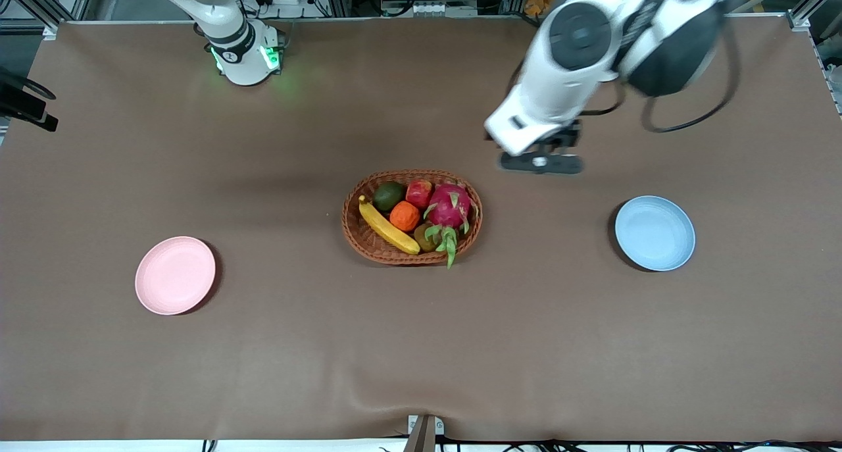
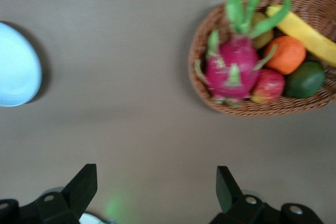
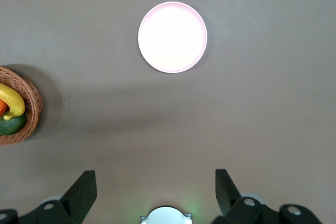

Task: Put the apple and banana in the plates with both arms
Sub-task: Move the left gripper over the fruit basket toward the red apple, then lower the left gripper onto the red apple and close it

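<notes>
**Both fruits in the basket, both grippers spread and empty**

The apple (image 1: pixel 419 193) and the banana (image 1: pixel 388 226) were seen lying in the wicker basket (image 1: pixel 368 245) at the middle of the table (image 1: pixel 421 347), with neither yet lifted. The apple was wedged against the dragon fruit (image 1: pixel 450 206) and the orange fruit (image 1: pixel 404 216), near the basket rim toward the robots' edge; the banana was laid along the rim at the right arm's end, beside a dark green fruit (image 1: pixel 389 195). The pink plate (image 1: pixel 175 275) was left bare toward the right arm's end, the blue plate (image 1: pixel 654 233) bare toward the left arm's end.

The left gripper (image 1: pixel 541 163) was held over bare table between basket and blue plate, fingers (image 2: pixel 84 184) spread wide, nothing grasped. The right gripper (image 3: pixel 156 190) was found in its wrist view and at the left edge of the front view, likewise released and empty, high over the table with the pink plate below it.

The reaches were judged barely begun. For the apple, a descent from straight above would be favoured, fingers slipped into the gaps clear of the dragon fruit. The banana would best be pinched across its middle.
</notes>
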Available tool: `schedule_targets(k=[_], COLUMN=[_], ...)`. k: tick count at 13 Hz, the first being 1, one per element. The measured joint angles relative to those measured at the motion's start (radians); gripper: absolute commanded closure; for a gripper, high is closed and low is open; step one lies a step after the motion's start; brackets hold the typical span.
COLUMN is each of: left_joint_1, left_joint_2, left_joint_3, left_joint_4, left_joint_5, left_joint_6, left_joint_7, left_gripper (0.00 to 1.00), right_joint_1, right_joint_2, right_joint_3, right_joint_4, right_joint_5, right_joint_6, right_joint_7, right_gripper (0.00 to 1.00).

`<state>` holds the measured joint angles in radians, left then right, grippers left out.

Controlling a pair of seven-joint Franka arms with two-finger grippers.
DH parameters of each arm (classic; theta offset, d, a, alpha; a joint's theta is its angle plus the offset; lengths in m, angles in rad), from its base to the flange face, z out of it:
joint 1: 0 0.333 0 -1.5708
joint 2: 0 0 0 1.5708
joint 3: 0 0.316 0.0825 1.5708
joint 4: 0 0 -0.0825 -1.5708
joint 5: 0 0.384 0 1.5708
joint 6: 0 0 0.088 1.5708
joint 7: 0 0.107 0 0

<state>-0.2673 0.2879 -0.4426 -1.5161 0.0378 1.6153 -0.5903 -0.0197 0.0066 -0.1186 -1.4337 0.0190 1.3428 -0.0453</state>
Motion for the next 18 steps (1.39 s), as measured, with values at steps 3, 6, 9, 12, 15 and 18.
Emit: schedule_targets(k=[3,6,9,12,15,18], left_joint_1=[-0.085,-0.154,-0.225,-0.295,-0.312,-0.310], left_joint_2=[0.105,0.199,0.285,0.360,0.407,0.442], left_joint_3=[0.002,0.004,0.005,0.007,0.012,0.017], left_joint_4=[0.000,0.001,0.007,0.035,0.044,0.048], left_joint_5=[0.030,0.080,0.152,0.240,0.306,0.344], left_joint_6=[0.120,0.225,0.316,0.327,0.370,0.420], left_joint_7=[-0.021,-0.088,-0.147,-0.230,-0.251,-0.251], left_gripper=[0.00,0.00,0.00,0.00,0.00,0.00], right_joint_1=[0.000,0.000,-0.001,-0.002,-0.002,-0.002], right_joint_2=[0.000,0.000,0.000,0.000,0.000,0.000], right_joint_3=[0.001,0.001,-0.004,-0.005,-0.004,-0.004], right_joint_4=[0.000,0.000,0.000,0.000,0.000,0.000], right_joint_5=[0.000,0.000,0.000,0.000,0.000,0.000], right_joint_6=[0.000,0.000,0.000,0.000,0.000,0.000], right_joint_7=[0.000,0.000,0.000,0.000,0.000,0.000], right_gripper=[0.00,0.00,0.00,0.00,0.00,0.00])
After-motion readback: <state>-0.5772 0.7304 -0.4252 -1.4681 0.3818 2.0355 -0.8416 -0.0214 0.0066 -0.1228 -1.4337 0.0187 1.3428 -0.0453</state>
